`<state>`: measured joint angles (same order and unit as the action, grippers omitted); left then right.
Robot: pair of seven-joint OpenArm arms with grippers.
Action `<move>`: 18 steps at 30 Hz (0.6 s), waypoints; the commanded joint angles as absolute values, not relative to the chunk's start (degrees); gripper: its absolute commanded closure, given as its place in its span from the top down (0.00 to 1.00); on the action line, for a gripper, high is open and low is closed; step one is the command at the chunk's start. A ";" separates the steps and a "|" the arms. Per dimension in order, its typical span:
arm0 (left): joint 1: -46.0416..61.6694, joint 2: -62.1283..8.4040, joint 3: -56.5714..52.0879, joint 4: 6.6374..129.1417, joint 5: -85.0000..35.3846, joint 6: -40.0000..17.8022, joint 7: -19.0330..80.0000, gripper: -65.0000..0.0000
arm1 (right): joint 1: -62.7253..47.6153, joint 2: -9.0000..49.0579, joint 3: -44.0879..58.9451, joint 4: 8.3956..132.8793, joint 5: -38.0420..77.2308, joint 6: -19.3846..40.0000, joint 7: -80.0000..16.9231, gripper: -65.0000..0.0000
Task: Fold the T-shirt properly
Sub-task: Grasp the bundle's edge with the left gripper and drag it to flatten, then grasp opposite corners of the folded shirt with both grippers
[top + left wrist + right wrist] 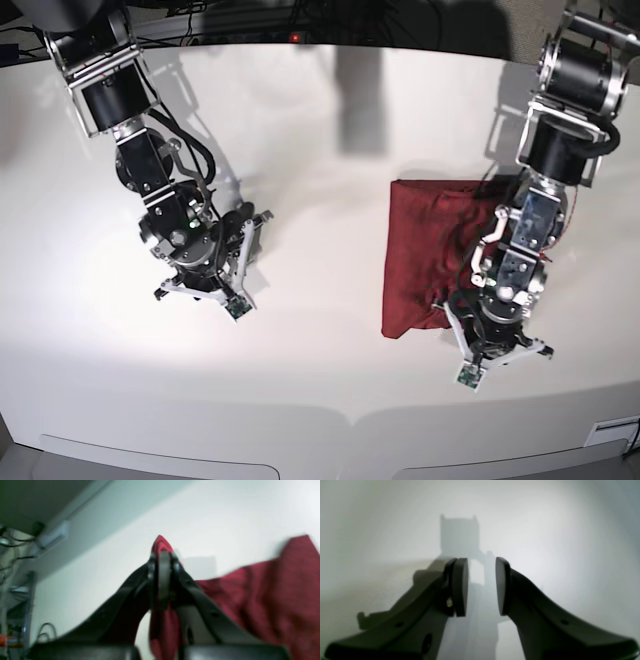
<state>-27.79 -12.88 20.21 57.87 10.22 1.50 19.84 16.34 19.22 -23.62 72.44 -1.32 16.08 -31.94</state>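
Left wrist view: your left gripper (163,555) pinches T-shirt (262,592) edge tight. Right gripper (481,586) narrowly parted, empty, parked aside over table (320,130).

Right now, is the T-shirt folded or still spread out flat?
Folded. The T-shirt lies as a compact rectangle on the table, no sleeves showing. The left gripper is shut on its near edge.

— What lies on the white table (320,130)?
— A dark red T-shirt (425,250), folded to a rough rectangle, right of centre.
— And the arms?
— The left gripper (478,322) meets its near edge; the right gripper (205,270) hangs well apart, over bare tabletop.
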 commanded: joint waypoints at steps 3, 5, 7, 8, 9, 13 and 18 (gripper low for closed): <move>-28.69 -15.46 19.92 58.85 10.44 2.20 18.76 0.00 | 17.80 19.51 -23.16 73.45 -1.10 15.59 -31.20 0.29; -28.29 -16.84 19.92 58.85 10.41 2.20 18.81 0.00 | 17.58 19.51 -23.16 73.45 -1.08 15.59 -31.11 0.29; -28.25 -18.09 19.92 58.85 10.41 2.20 18.81 0.00 | 17.26 19.49 -23.16 73.45 -1.10 15.59 -30.87 0.29; -28.29 -18.57 19.92 58.85 10.44 2.20 18.79 0.00 | 17.06 19.49 -23.16 73.45 -1.10 15.59 -30.83 0.29; -28.32 -19.14 19.92 58.85 10.41 2.20 18.74 0.00 | 16.91 19.33 -23.16 73.45 -1.10 15.59 -30.74 0.29; -28.29 -20.08 19.92 58.85 10.09 2.37 18.55 0.20 | 16.62 18.48 -23.16 73.45 -1.13 15.59 -27.97 0.29; -28.36 -20.08 19.92 58.85 10.02 4.78 19.86 0.37 | 16.67 15.88 -23.16 73.45 -1.34 15.59 -24.80 0.29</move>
<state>-26.57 -19.38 20.25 57.84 9.56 4.03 20.58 15.22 15.66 -23.62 72.44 -1.32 16.08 -25.93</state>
